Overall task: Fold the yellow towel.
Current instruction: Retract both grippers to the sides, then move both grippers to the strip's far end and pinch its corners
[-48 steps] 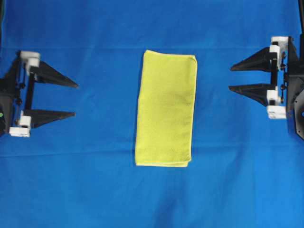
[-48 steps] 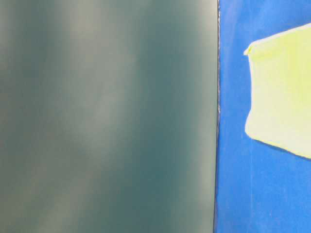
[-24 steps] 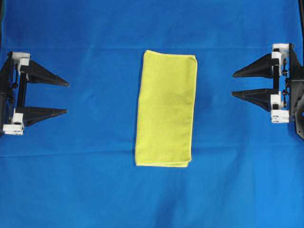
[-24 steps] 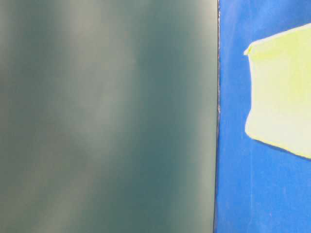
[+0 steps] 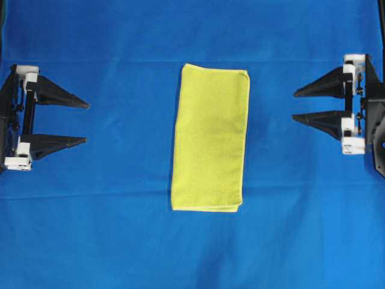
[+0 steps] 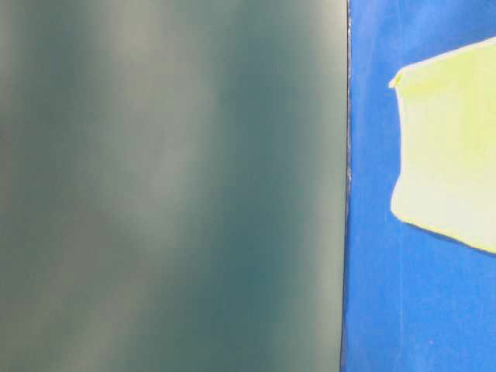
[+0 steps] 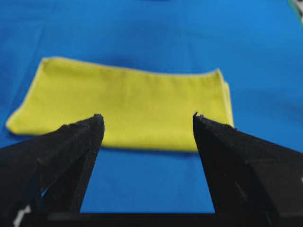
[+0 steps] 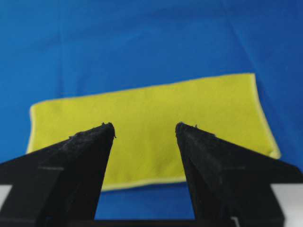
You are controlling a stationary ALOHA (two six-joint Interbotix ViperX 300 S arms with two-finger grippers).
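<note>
Yellow-green microfibre towel [image 5: 210, 138] lies folded into a long rectangle mid blue cloth tabletop [image 5: 108, 241]. Left gripper [image 5: 88, 123] and right gripper [image 5: 293, 106] well apart from it, fingers spread wide, holding nothing. Risk — layers look loose at the near end, probably; a shallow pinch could grab one ply and undo the fold

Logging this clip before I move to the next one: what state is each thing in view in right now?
yellow towel: folded into a long rectangle, lying flat on the blue cloth surface, layered edges visible at its bottom end, touched by neither gripper.
left gripper: open, empty, off to the towel's left, apart from it.
right gripper: open, empty, off to the towel's right, apart from it.
</note>
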